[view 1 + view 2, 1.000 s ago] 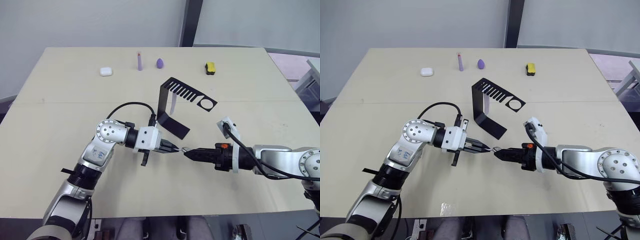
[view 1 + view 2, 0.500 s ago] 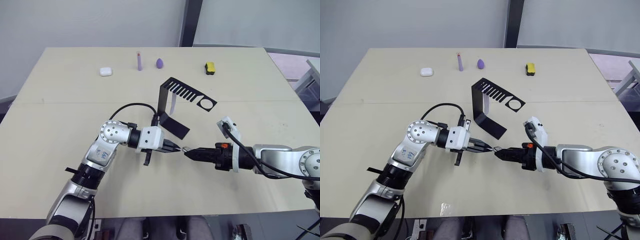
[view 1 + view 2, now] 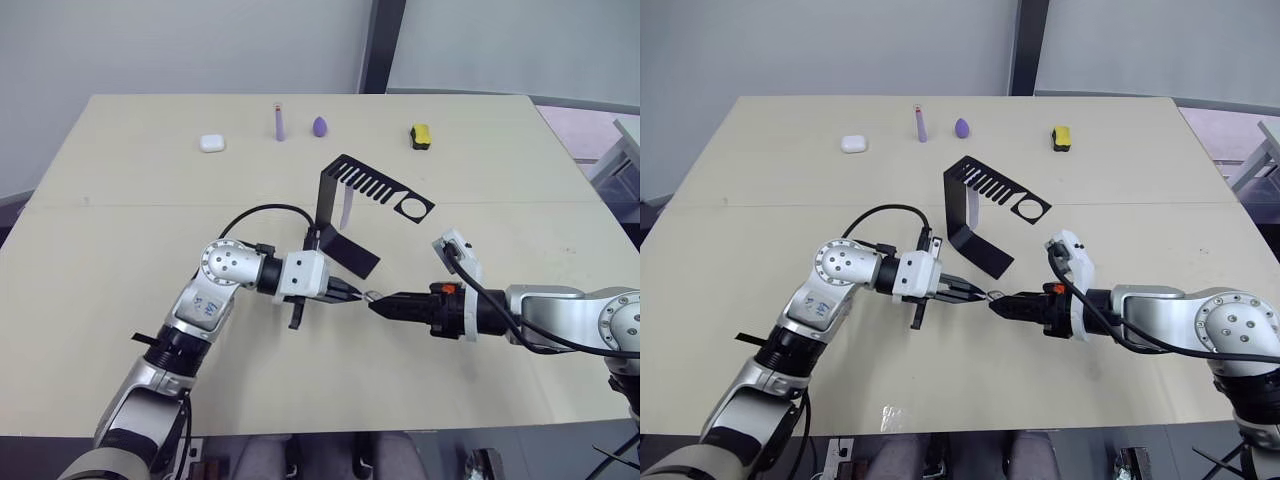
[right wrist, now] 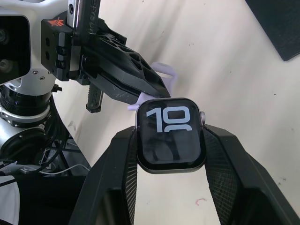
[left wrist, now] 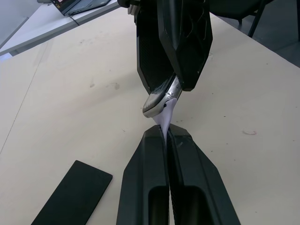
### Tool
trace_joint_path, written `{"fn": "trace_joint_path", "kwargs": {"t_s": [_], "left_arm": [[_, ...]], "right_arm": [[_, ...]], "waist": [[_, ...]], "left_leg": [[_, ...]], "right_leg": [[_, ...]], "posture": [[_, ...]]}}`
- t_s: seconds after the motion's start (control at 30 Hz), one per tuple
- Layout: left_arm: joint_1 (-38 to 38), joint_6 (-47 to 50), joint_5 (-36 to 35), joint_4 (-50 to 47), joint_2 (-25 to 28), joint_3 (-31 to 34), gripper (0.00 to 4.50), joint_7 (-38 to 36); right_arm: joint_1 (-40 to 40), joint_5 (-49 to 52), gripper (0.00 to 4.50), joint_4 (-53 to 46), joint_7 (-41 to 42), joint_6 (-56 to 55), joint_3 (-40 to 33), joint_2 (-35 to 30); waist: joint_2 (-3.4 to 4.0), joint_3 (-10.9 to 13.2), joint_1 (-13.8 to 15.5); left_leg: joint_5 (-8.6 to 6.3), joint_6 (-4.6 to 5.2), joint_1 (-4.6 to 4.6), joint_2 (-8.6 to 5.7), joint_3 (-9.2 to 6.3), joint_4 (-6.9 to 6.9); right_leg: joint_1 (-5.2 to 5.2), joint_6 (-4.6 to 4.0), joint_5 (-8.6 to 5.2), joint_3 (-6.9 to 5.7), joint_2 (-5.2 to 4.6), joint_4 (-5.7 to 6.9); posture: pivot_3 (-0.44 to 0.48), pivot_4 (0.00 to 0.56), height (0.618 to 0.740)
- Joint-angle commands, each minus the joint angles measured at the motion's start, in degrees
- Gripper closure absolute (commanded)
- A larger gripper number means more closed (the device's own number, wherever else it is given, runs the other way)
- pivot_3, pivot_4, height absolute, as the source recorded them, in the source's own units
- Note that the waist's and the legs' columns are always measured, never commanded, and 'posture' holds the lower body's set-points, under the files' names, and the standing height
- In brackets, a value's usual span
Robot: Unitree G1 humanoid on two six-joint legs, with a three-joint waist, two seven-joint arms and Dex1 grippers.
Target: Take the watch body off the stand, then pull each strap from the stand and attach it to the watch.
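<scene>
Strap meets watch body tip to tip, in the air just above the table.

From the robot's left, the left gripper [image 5: 166, 133], fingers pressed together, pinches one pale strap [image 5: 165, 112] end-on, its long axis running straight ahead of the fingers into the watch body [image 4: 170, 135]. The right gripper [image 4: 170, 140] clamps that case by its two sides, screen toward its wrist camera, directly facing the left fingertips. Beyond both grippers stands the stand [image 3: 345, 212], a second strap [image 3: 346, 208] hanging from its comb. The table [image 3: 120, 230] is bare beneath; room seems ample.
</scene>
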Motion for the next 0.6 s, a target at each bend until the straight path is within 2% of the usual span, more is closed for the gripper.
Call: {"fn": "trace_joint_path", "kwargs": {"t_s": [0.03,0.6], "left_arm": [[-2.1,-1.3,-0.8,-1.2,-2.7,-1.3,4.50,1.5],[-3.1,-1.7,-0.2,0.1,-4.1,-1.5,4.50,1.4]], "right_arm": [[-1.3,0.9,2.98,-3.0,2.8,0.5,1.1,1.3],[-0.8,0.9,2.98,-3.4,2.2,0.1,0.9,1.5]], "waist": [[0.00,0.0,0.0],[0.00,0.0,0.0]], "left_leg": [[0.00,0.00,0.00,0.00,0.00,0.00],[-0.01,0.01,0.00,0.00,0.00,0.00]], "right_leg": [[0.00,0.00,0.00,-0.01,0.00,0.00],[0.00,0.00,0.00,-0.01,0.00,-0.01]], "posture": [[0.000,0.150,0.740],[0.000,0.150,0.740]]}}
